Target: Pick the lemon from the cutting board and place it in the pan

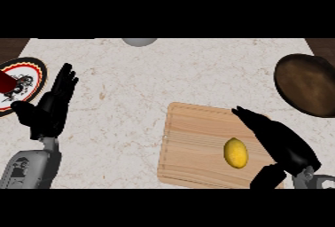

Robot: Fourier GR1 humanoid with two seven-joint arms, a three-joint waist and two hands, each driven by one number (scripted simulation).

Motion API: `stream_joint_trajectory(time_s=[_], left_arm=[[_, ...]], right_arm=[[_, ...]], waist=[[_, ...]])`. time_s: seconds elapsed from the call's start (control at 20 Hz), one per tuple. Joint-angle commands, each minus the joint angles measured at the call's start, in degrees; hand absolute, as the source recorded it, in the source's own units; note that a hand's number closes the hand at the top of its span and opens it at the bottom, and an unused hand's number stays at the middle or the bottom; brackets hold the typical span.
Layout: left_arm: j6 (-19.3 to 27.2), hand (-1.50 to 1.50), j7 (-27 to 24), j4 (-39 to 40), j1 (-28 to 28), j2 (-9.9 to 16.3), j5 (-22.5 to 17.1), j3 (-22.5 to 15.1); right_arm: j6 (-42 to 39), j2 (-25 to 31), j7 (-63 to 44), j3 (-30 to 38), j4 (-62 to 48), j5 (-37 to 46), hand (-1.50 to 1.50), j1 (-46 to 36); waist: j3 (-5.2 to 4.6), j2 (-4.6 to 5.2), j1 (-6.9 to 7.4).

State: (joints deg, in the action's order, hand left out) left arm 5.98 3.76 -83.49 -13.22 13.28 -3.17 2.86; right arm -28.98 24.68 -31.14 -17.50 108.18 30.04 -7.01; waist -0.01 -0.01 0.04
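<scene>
At the far left edge of the pale marbled tabletop (131,97) lies a round plate (29,73) with a dark rim and a black-and-red pattern; something dark red (6,82) sits on it, cut off by the frame, and what it is cannot be told. Just beside the plate the left hand (46,111) rests with its fingers (64,80) straight and pointing up the view, holding nothing, its grey forearm (29,166) coming in from the lower left. At the top edge, near the middle, a small grey rounded shape (139,41) peeks into view (possibly a bowl, but too little shows to say).

Right of centre lies the wooden cutting board (193,146), and the lemon (236,152) sits on its right half, upright along the view. Just to the right of the lemon is the right hand (285,146), over the board's right edge, its fingers (252,117) stretched out past the fruit and its thumb (268,175) spread apart below; the hand is open beside the lemon, not closed round it, and whether it touches the fruit is unclear. At the upper right, well apart from the board, sits the dark brown pan (307,84).
</scene>
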Motion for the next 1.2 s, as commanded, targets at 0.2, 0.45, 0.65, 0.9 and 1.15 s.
stream_joint_trajectory(time_s=[0.2, 0.45, 0.65, 0.9, 1.15], left_arm=[[-3.2, 0.0, -3.5, 3.5, 0.4, 0.3, -0.9, 3.0], [0.8, 0.0, -1.0, 1.9, -2.2, -3.1, 3.0, 0.6], [-0.9, 0.0, 0.3, -4.4, 3.7, -2.0, 2.5, 1.0], [-2.5, 0.0, 0.6, -3.9, 3.2, -2.0, 1.8, 2.5], [-1.8, 0.0, 0.0, -0.6, 0.8, -2.6, 3.0, 2.8]], right_arm=[[-5.4, -2.3, -2.2, 0.9, -2.8, 5.1, -1.5, -2.7], [-5.1, -4.7, 2.5, 0.2, -7.1, 8.7, -1.5, -1.4], [-3.2, -4.0, 7.2, 1.6, -14.4, 11.8, -1.5, -2.5], [-6.0, -8.7, 4.2, 0.5, -13.2, 14.5, -1.5, -3.3], [-4.8, -11.0, 5.4, -1.8, -18.6, 17.9, -1.5, -3.0]], waist=[[-0.01, 0.01, -0.04], [0.01, 0.01, -0.11], [0.02, -0.01, 0.13], [0.01, -0.02, 0.08], [0.0, 0.02, 0.06]])
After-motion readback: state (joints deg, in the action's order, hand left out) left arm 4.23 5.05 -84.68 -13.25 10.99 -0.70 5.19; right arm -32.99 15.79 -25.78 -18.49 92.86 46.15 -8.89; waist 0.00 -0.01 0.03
